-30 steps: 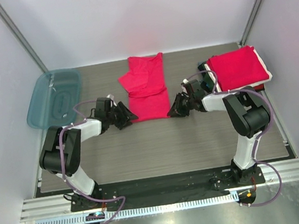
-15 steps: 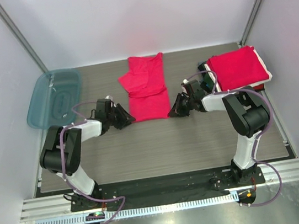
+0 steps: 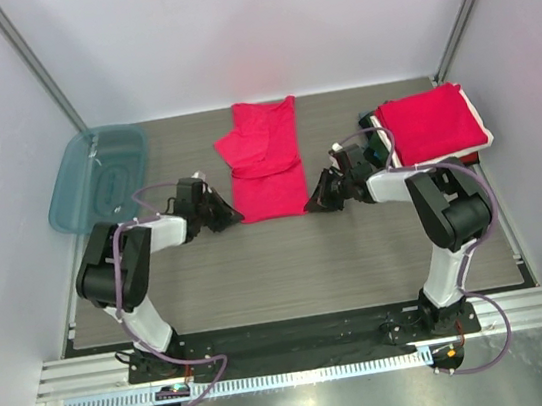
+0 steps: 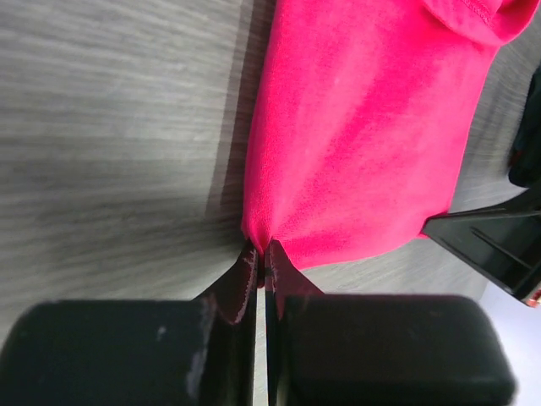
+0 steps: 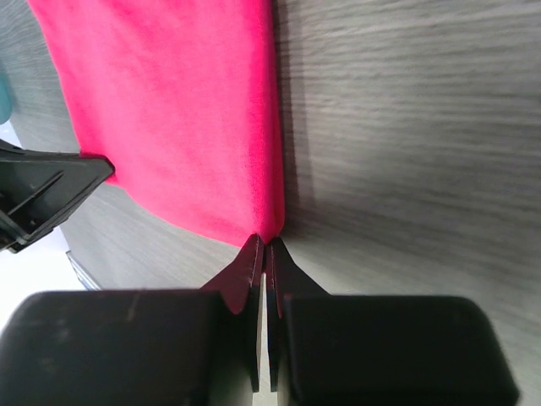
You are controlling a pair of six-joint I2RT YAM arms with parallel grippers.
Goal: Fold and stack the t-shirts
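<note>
Jaws: both pairs are closed on cloth. The left gripper (image 4: 263,256) pinches the near-left corner of the red shirt (image 3: 266,168), and the right gripper (image 5: 264,246) pinches its near-right corner.
Table: the grey wood-grain table (image 3: 289,261) carries everything, and the shirt lies flat on its middle, towards the far side.
Shirt place: it sits between the two arms, well apart from the tray on the left and just clear of the stack on the right.
Shirt axis: the long axis runs near to far, as a narrow strip already folded lengthwise. A sleeve juts out to the left in the far half, so the neck end probably points far and the hem near, though no label shows.
Stack: folded shirts form a stack (image 3: 431,123) at the far right, red on top with white and dark edges peeking out beneath.
Tray: a clear teal tray (image 3: 98,177) rests at the far left and appears to hold no shirt.
Why held so: gripping the two near corners together keeps that short edge straight and level. It looks like the setup for lifting the near end and carrying it over towards the far end, halving the strip.
Why low: both sets of fingertips sit right at table level, where the thin edge can be caught.
</note>
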